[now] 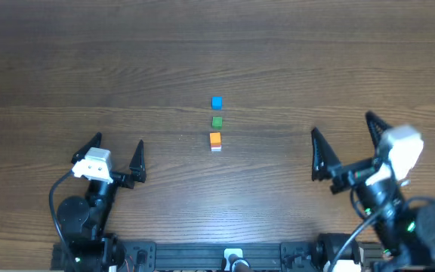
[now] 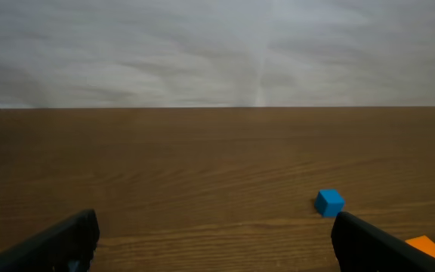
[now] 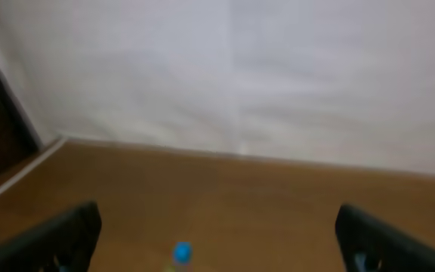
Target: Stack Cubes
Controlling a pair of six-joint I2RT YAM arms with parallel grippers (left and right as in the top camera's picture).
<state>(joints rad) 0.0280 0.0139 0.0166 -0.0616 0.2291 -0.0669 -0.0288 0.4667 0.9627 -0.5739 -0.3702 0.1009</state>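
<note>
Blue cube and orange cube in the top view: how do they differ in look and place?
The blue cube lies at the row's far end, the orange cube toward its near end. The blue cube stands alone; the orange cube has a white piece at its near edge. Both look alike in size and lie in one line, the green cube between them.

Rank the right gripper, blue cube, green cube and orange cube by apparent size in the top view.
1. right gripper, by far the largest.
2. orange cube, blue cube and green cube look about alike; I can't rank them.
</note>
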